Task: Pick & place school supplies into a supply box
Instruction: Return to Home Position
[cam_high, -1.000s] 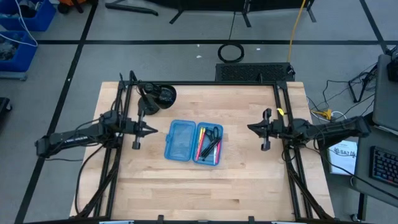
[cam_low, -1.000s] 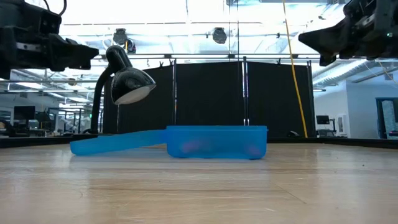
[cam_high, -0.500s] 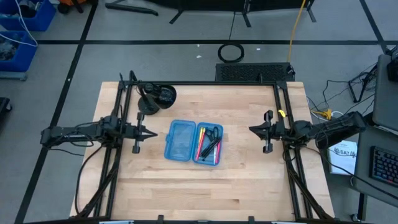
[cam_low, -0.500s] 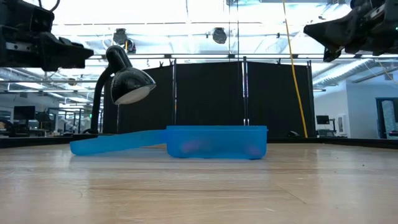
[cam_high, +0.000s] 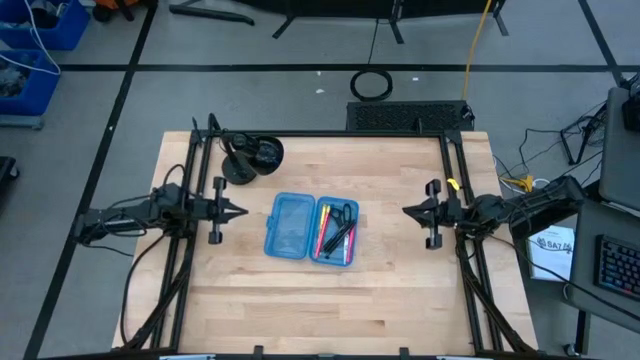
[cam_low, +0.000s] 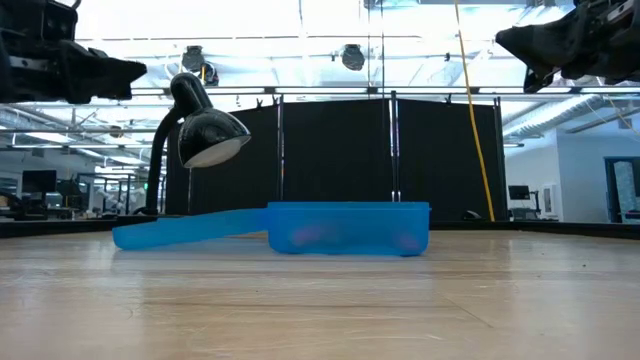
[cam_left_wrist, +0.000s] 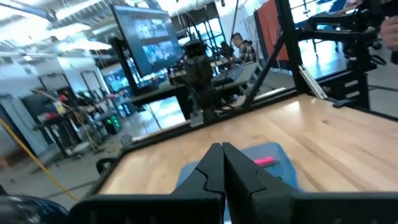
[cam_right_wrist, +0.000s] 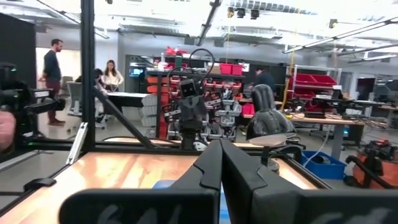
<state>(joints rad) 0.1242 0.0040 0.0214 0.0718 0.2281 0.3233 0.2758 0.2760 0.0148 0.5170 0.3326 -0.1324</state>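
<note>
High view: one supply box (cam_high: 290, 228) lies open at the middle of the table (cam_high: 300, 310), its two halves side by side. The school supplies (cam_high: 337, 232) all sit in the half nearer the right edge: I count one scissors, one yellow pen and pink pieces, two as far as I can tell. One black lamp (cam_high: 255, 155) stands near the far left corner. The left gripper (cam_high: 236, 211) hovers by the left edge and the right gripper (cam_high: 409, 211) by the right edge, both well apart from the box. By my judgement the packing is done and the step in hand is the return to rest; the next move calls only for drawing both arms back, with nothing to grasp.

Low view: both grippers hang high, left (cam_low: 138, 70) and right (cam_low: 503, 40), above the box, whose lid half lies flat toward the left edge.

Left wrist view: the left gripper's fingers meet tip to tip and hold nothing; a pink piece shows in the blue box beyond them.

Right wrist view: the right gripper's fingers are likewise pressed together and empty.
</note>
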